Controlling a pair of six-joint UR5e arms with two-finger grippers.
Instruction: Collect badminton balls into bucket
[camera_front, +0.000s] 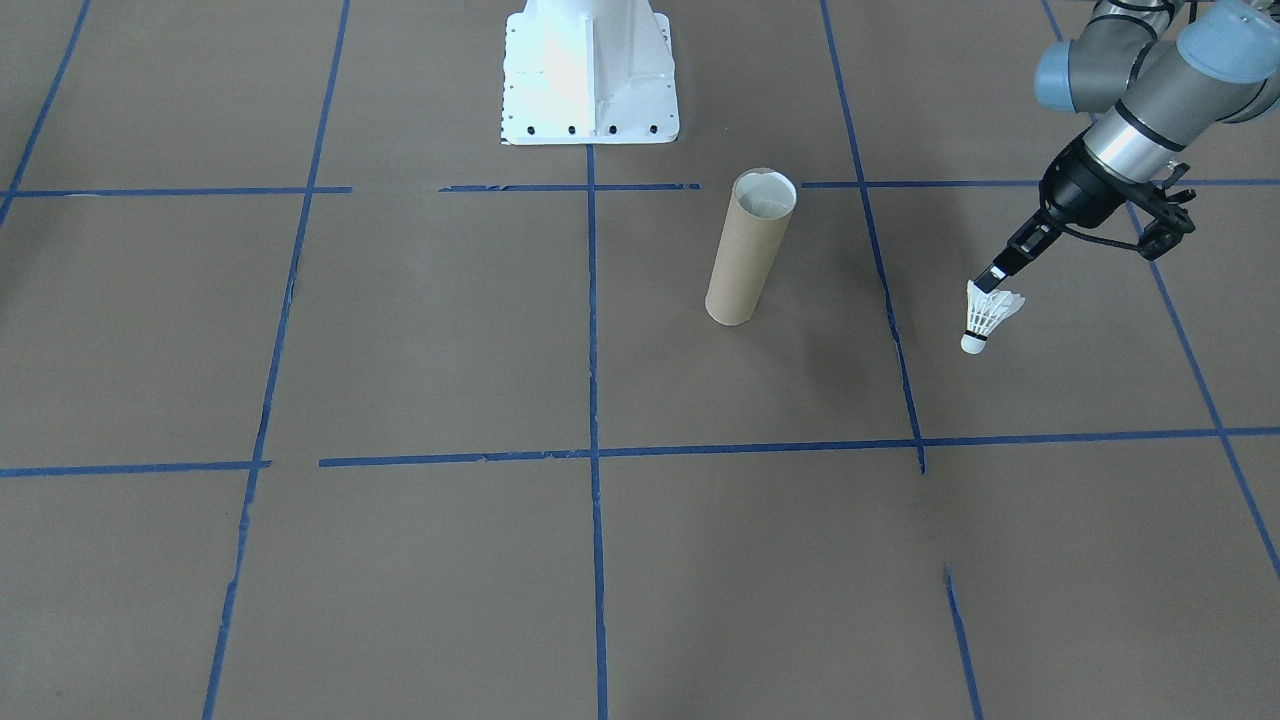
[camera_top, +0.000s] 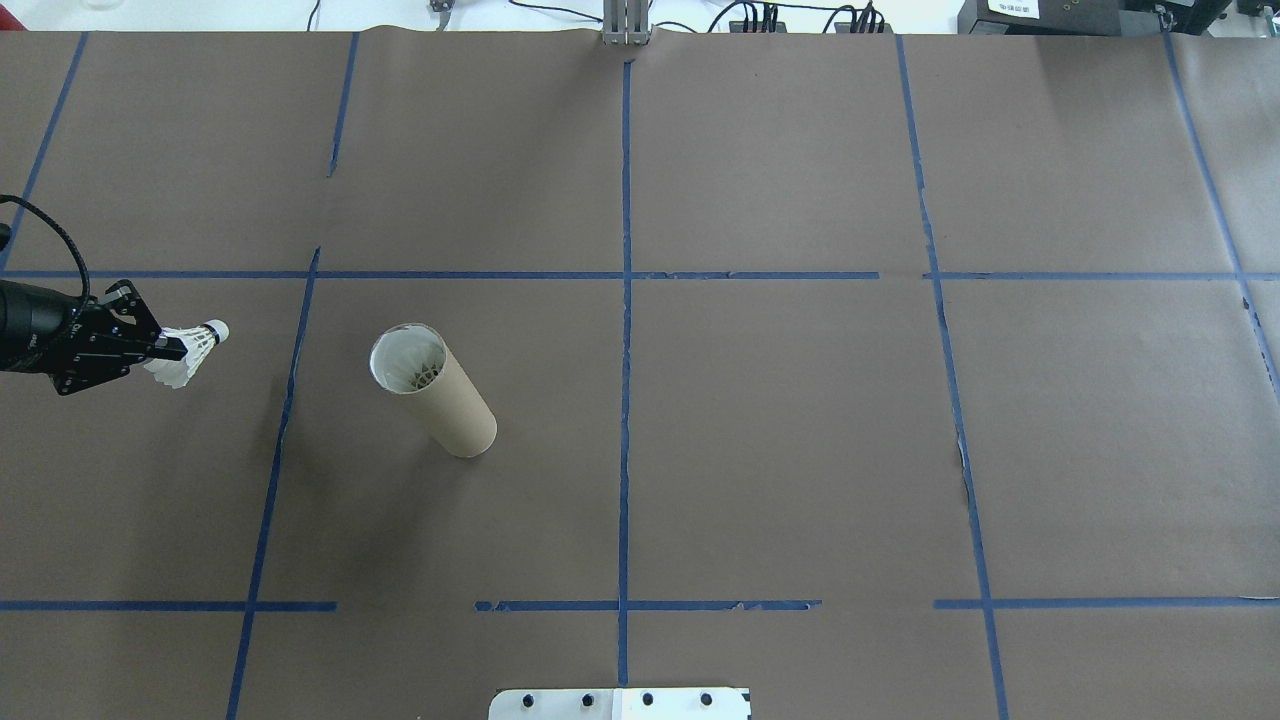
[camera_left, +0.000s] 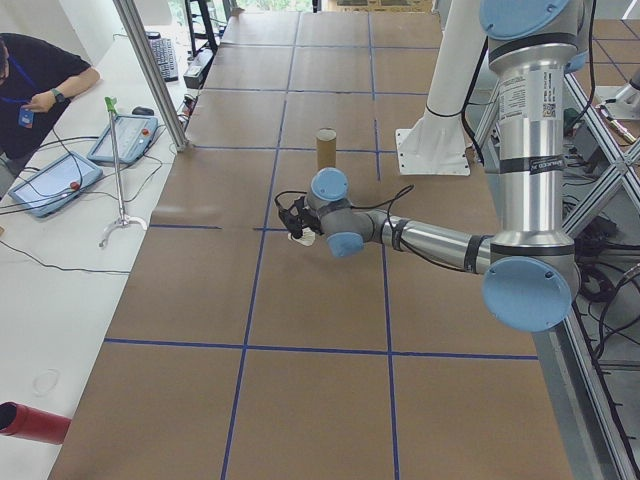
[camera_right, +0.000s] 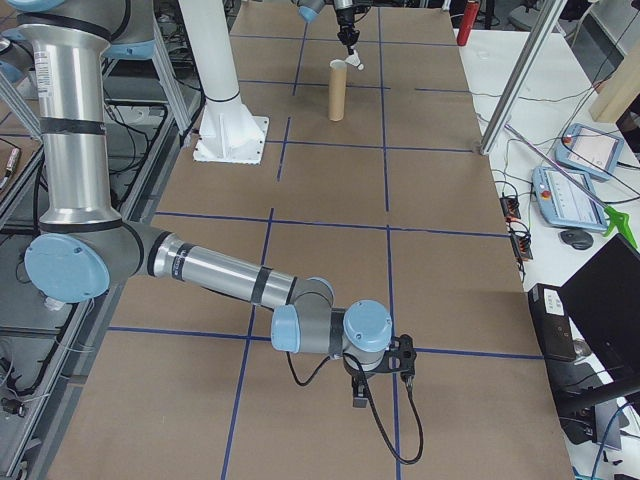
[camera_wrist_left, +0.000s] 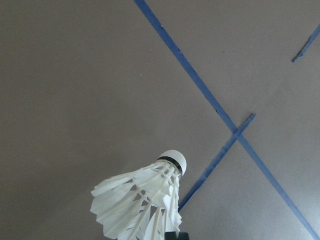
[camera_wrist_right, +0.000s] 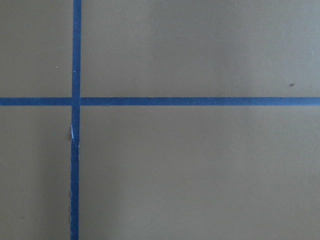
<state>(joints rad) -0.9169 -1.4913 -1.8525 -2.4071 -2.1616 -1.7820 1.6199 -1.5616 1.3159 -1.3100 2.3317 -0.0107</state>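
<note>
My left gripper (camera_top: 160, 345) is shut on the feather skirt of a white badminton ball (camera_top: 192, 350), with the cork end pointing away from the fingers. The same ball (camera_front: 988, 315) hangs cork-down under the gripper (camera_front: 992, 280) in the front view and fills the bottom of the left wrist view (camera_wrist_left: 145, 200). The bucket (camera_top: 440, 395) is a brown cardboard tube standing upright to the gripper's right, apart from it. White feathers show inside its mouth (camera_front: 765, 195). My right gripper (camera_right: 360, 398) hovers low over the table far from the tube, and I cannot tell its state.
The white pedestal base (camera_front: 590, 70) stands behind the tube. Blue tape lines grid the brown table cover (camera_top: 800, 450). In the exterior left view a person (camera_left: 40, 75) sits at a side bench with tablets, and a red cylinder (camera_left: 30, 422) lies near the bench's front.
</note>
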